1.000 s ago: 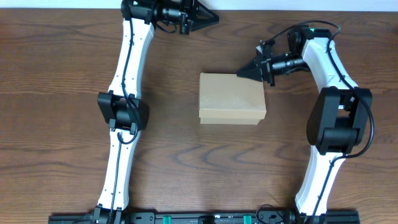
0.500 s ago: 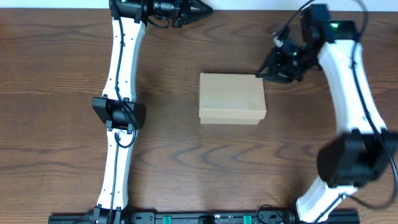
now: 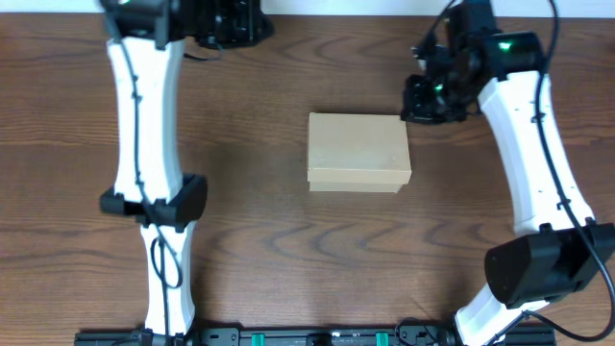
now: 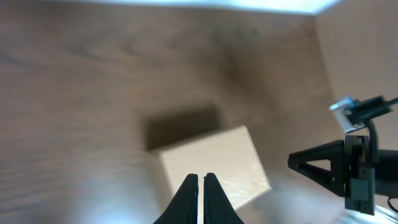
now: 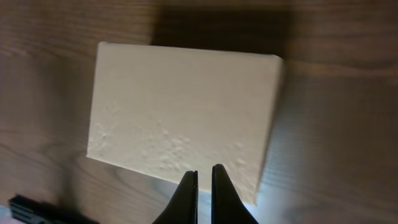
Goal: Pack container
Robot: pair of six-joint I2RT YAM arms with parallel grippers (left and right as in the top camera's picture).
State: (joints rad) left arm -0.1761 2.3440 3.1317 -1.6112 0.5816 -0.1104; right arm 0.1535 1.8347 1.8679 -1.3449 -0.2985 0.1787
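Both hands pressed together, empty: my right hand (image 5: 202, 177) hovers near the closed container (image 3: 358, 152), left hand (image 4: 200, 182) well beyond it. Lid's down, so I judge packing done.

Cardboard box (image 3: 358, 152): small, rectangular, plain tan, no markings. Lid shut, flat on top. Sits upright on wood table approx center of overhead frame, slightly right of mid, long side running left-right, front wall visible along lower edge. In right wrist view box (image 5: 183, 121) fills mid frame, top surface lightly dimpled. Left wrist view: box (image 4: 214, 165) lower center, blurry.
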